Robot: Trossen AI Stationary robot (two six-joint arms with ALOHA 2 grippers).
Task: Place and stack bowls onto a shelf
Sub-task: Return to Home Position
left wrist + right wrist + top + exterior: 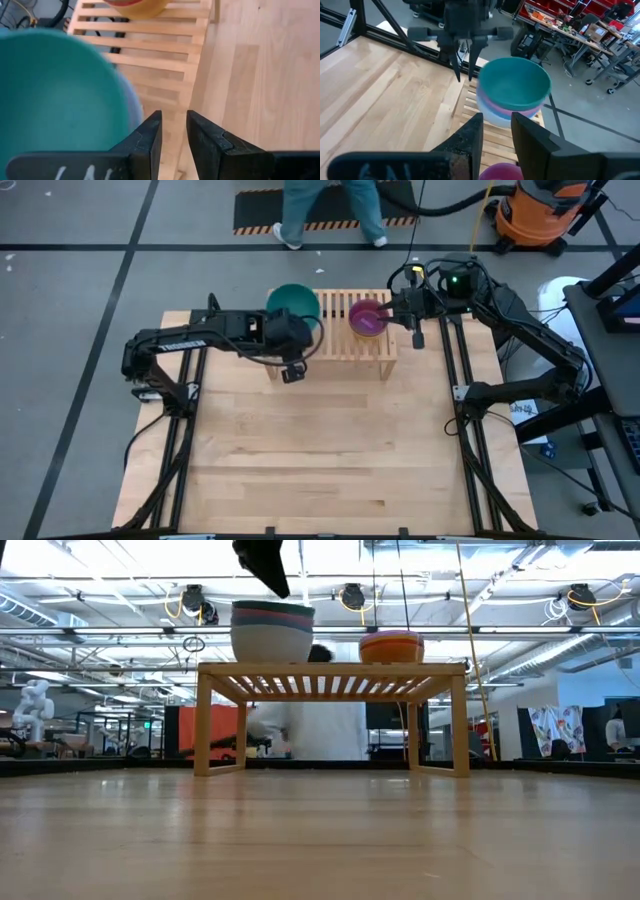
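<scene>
Overhead looks down; low view level (both share shelf [331, 328]).

Bright overhead glare (low view); person blurred.

A person [330, 210] walks beyond the table [330, 460], near an orange vacuum [535, 215].

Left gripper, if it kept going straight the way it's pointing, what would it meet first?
Probably the wooden shelf: the left gripper points at its slatted top beside the teal bowl, nothing between its fingers. Depth is unclear.
</scene>
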